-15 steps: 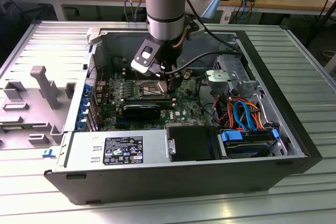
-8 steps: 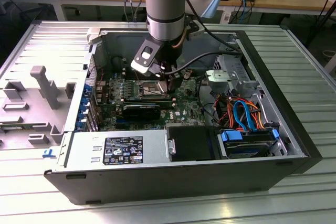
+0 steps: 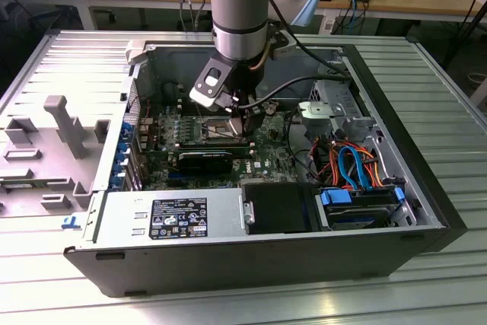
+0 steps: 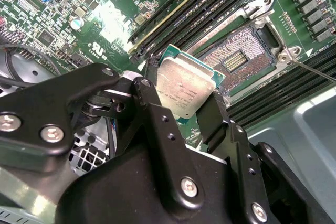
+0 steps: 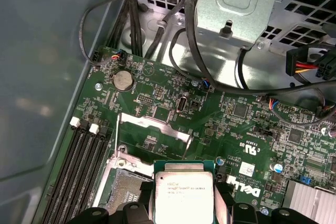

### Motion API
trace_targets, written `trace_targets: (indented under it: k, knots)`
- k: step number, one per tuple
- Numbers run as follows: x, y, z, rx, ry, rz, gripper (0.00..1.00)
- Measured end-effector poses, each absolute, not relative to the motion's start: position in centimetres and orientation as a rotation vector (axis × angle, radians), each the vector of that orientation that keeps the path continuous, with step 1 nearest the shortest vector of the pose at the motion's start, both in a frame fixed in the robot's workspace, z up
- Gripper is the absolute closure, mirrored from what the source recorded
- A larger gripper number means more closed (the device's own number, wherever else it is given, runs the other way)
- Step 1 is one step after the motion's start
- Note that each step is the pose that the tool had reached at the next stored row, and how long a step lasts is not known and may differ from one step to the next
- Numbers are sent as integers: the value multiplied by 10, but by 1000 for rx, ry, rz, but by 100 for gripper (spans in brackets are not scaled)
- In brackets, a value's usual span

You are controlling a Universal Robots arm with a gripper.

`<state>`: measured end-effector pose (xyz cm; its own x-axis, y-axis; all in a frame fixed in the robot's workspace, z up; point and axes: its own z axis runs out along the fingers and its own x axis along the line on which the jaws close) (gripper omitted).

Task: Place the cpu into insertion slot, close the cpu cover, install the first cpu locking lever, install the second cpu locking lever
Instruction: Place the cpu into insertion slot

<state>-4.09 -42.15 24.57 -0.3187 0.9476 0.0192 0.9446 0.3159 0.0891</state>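
My gripper (image 4: pixel 181 97) is shut on the cpu (image 4: pixel 185 88), a small square chip with a silvery top and green edges. The black fingers (image 4: pixel 152 109) clamp it by two opposite sides. It hangs tilted just above and beside the insertion slot (image 4: pixel 237 59), whose contact field lies bare. In the first wrist view the cpu (image 5: pixel 184 191) overlaps one edge of the insertion slot (image 5: pixel 125 188). The cpu cover (image 5: pixel 155 125) stands swung up at the slot's far side. A thin wire locking lever (image 5: pixel 116 135) sticks up beside it. In the exterior view the gripper (image 3: pixel 242 116) is low inside the open computer case (image 3: pixel 426 188).
Long black memory slots (image 4: pixel 210 1) run on both sides of the socket. Black cables (image 5: pixel 210 72) and a metal drive cage (image 5: pixel 241 3) lie close beyond the board. A black fan shroud (image 3: pixel 205 161), the power supply (image 3: pixel 171 218) and coloured cables (image 3: pixel 354 165) crowd the case.
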Motion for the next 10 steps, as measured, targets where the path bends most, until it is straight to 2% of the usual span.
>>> trace_targets:
  k: [10]
  knots:
    - [-41, -421, 244, 1818, 2514, 130, 46]
